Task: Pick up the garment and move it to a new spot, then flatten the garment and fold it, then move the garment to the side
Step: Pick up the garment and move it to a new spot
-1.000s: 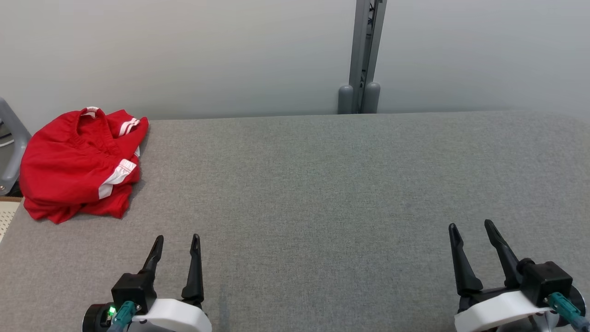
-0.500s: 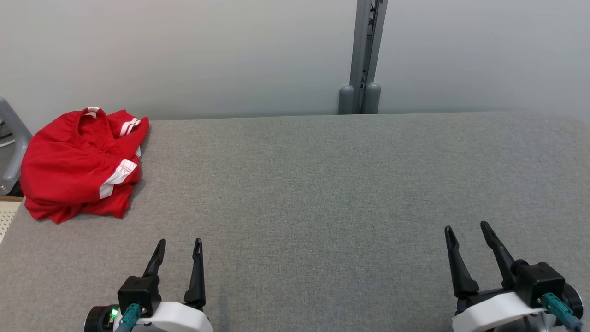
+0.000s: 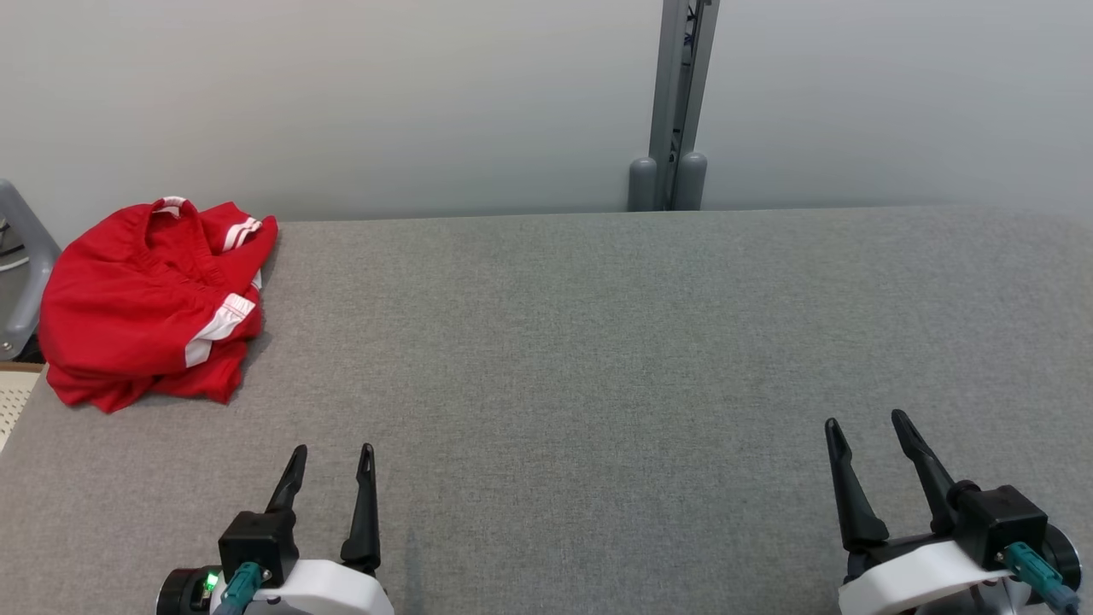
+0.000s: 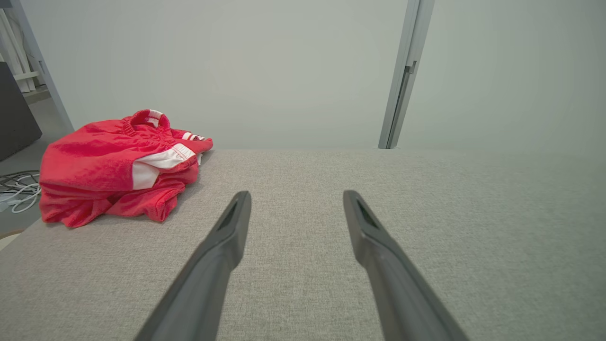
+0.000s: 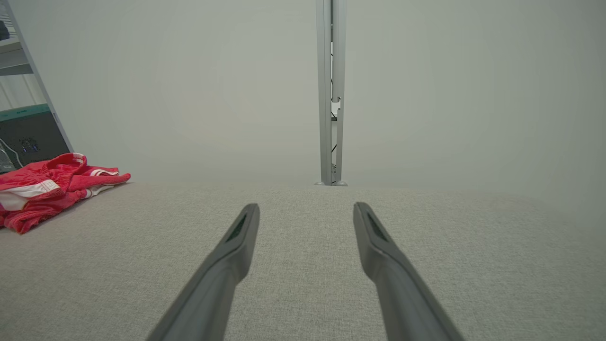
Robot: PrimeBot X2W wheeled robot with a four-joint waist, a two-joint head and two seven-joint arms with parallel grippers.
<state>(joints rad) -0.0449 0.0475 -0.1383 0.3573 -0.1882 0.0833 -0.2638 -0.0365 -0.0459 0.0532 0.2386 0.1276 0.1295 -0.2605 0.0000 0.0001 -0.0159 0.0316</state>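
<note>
You are looking down on a broad surface (image 3: 598, 342) covered in grey, finely woven fabric with a soft, felt-like nap, its far edge meeting a plain pale wall (image 3: 341, 102); the garment (image 3: 145, 299) is lying bunched at the far left corner of that surface, well apart from both arms; it is a bright red knit piece with white stripes and a gathered elastic band, heaped in loose rounded folds, its left side reaching the surface's left rim; your left gripper (image 3: 333, 448) is hanging over the near left part of the surface, its two long dark tapering fingers standing apart with nothing between them, tips pointing away from you; in the left wrist view the garment is sitting ahead and to the left of those fingers, clear of them; your right gripper (image 3: 864, 418) is hanging over the near right part, its fingers likewise spread wide and empty, slim matte blades narrowing to blunt points above a black block and a smooth white wrist shell; a slender grey metal post (image 3: 675, 102) is rising against the wall behind the middle of the surface, with two rounded grey caps (image 3: 666, 181) at its foot; a curved grey frame piece (image 3: 21, 256) is showing just beyond the garment at the left edge.
</note>
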